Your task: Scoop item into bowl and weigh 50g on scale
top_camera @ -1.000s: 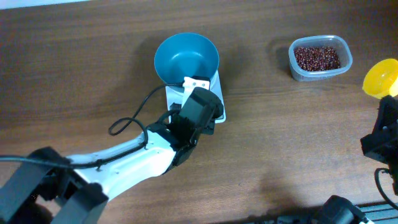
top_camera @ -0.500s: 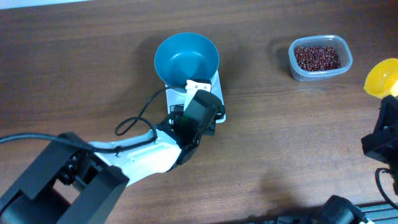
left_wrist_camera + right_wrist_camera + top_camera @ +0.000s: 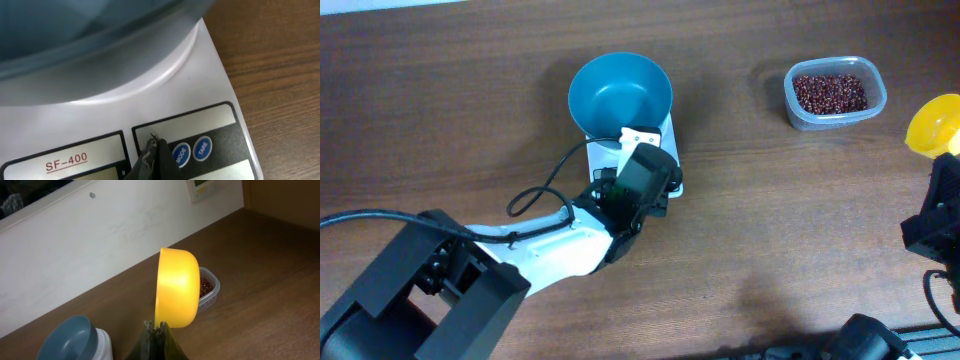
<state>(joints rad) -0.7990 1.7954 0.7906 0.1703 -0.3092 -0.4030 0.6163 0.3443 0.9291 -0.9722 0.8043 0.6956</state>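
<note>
White scale [image 3: 165, 95] sat under the teal bowl [image 3: 620, 95], button panel faced the left end effector [image 3: 154, 151] — tips together just beside the blue MODE button [image 3: 181, 154], beans [image 3: 830, 92] lay well apart in a clear tub [image 3: 835, 123], right end effector [image 3: 157, 329] clamped a yellow scoop [image 3: 175, 292].

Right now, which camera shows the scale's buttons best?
Left wrist: the MODE button and TARE button on the scale are close and readable. Overhead, the left arm covers them. Right wrist shows only the scale's white side.
</note>
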